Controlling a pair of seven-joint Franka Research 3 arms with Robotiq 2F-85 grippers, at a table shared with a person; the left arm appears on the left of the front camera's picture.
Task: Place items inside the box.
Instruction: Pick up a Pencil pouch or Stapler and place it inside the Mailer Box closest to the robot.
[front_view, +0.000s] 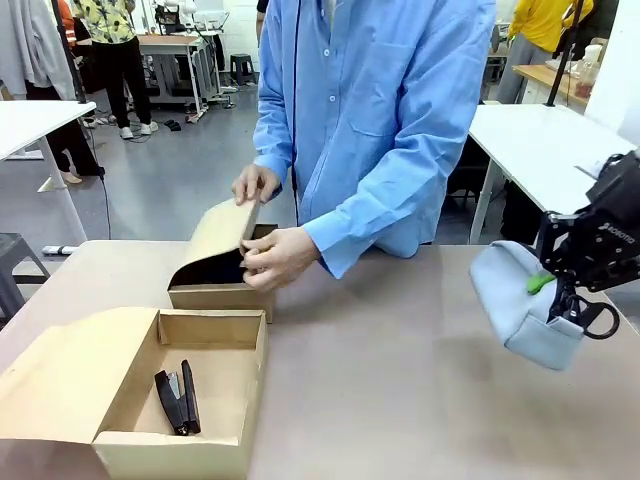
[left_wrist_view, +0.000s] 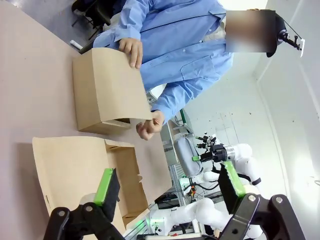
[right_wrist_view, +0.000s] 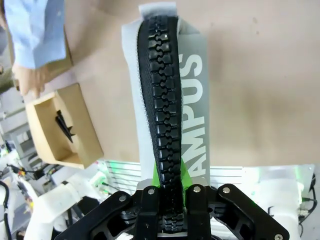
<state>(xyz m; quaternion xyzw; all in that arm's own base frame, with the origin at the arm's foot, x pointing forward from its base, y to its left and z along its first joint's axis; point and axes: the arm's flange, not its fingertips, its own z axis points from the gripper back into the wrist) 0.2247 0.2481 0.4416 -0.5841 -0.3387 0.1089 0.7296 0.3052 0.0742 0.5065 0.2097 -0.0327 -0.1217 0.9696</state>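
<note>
The larger brown box (front_view: 170, 455) stands open at the front left, its wide flap lid laid back to the left. Inside it lies the black stapler (front_view: 178, 398). My right gripper (front_view: 555, 290) hangs above the table's right side, shut on one end of the grey zip pencil case (front_view: 515, 300), which dangles clear of the tabletop. The right wrist view has the pencil case (right_wrist_view: 192, 100) running away from the gripper (right_wrist_view: 170, 180), black zip up, with the box (right_wrist_view: 85, 145) and stapler (right_wrist_view: 64, 127) far off. My left gripper (left_wrist_view: 169, 185) is open and holds nothing, out of the front view.
A person in a blue shirt stands at the far side, both hands (front_view: 280, 255) on the smaller brown box (front_view: 215, 295) just behind the larger one, lifting its lid. Bare brown tabletop (front_view: 400, 380) lies between the boxes and the pencil case.
</note>
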